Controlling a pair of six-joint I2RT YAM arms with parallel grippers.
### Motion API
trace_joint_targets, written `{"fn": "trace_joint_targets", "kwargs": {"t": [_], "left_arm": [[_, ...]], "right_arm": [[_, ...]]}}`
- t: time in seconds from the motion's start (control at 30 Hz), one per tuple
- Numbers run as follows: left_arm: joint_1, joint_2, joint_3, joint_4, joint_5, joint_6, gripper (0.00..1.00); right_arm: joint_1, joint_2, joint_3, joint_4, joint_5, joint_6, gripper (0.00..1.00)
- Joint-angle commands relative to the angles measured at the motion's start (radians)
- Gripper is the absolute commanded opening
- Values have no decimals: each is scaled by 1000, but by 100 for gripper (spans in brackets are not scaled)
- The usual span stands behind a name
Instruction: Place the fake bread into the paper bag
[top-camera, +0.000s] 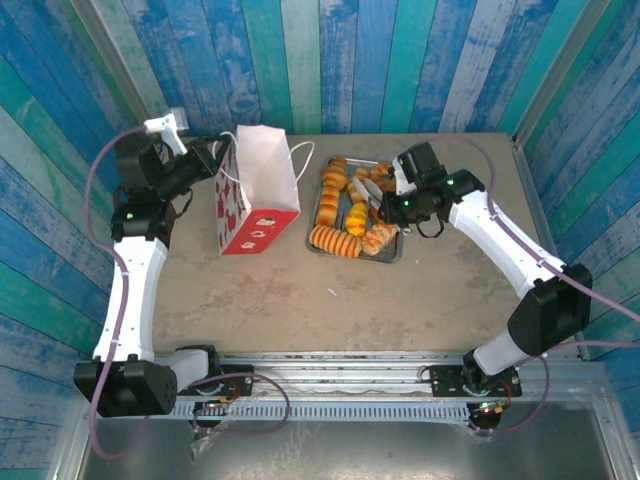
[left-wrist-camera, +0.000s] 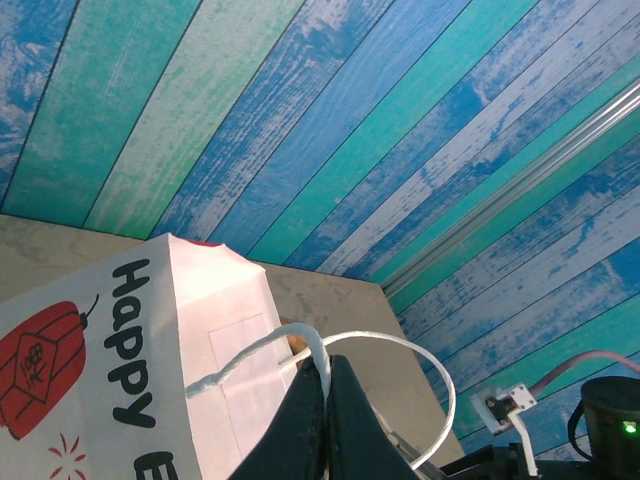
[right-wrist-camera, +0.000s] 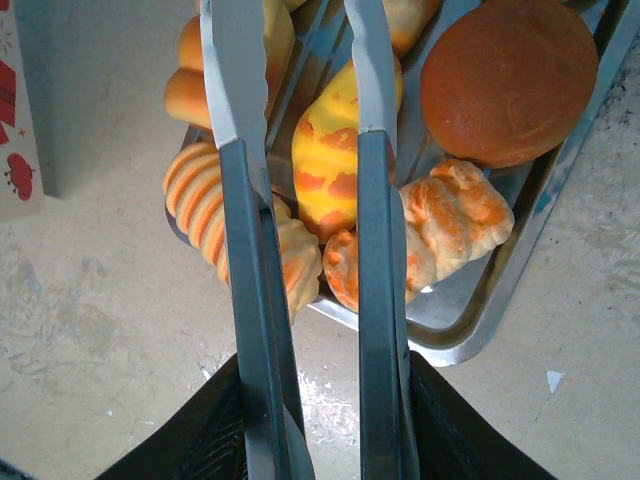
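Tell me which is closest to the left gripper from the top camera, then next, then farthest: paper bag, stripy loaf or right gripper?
1. paper bag, touching the left gripper, its handle pinched.
2. stripy loaf, front-left of the tray.
3. right gripper, over the tray's right part.

We are looking at a tan, scuffed counter (top-camera: 300, 300). The paper bag (top-camera: 258, 190) is standing on its far left part, and a grey metal tray (top-camera: 392, 257) is lying just beside the bag, to its right. A small white scrap (right-wrist-camera: 553, 380) is lying near the tray's corner.
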Motion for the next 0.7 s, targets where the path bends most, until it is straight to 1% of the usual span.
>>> {"fn": "trace_joint_targets", "kwargs": {"t": [0.0,0.2,0.33,0.4,0.57,0.63,0.67], "left_arm": [[2,17,-11,68,51,-47,0],[2,37,-59,147,94,-115,0],[3,91,-140,275,171,-220,0],[3,125,-149,271,182,-206,0],[3,114,-124,156,101,-98,0],[3,108,-103,102,71,-55,4],[3,104,-98,85,58,-38,9]], "right_arm": [[7,13,4,14,-4,5,39],[8,17,6,14,-4,5,39],[9,17,2,13,0,4,39],[9,14,-2,14,2,4,39],[8,10,-4,11,12,2,39],[9,13,0,10,12,2,39],[9,15,1,11,11,2,39]]}}
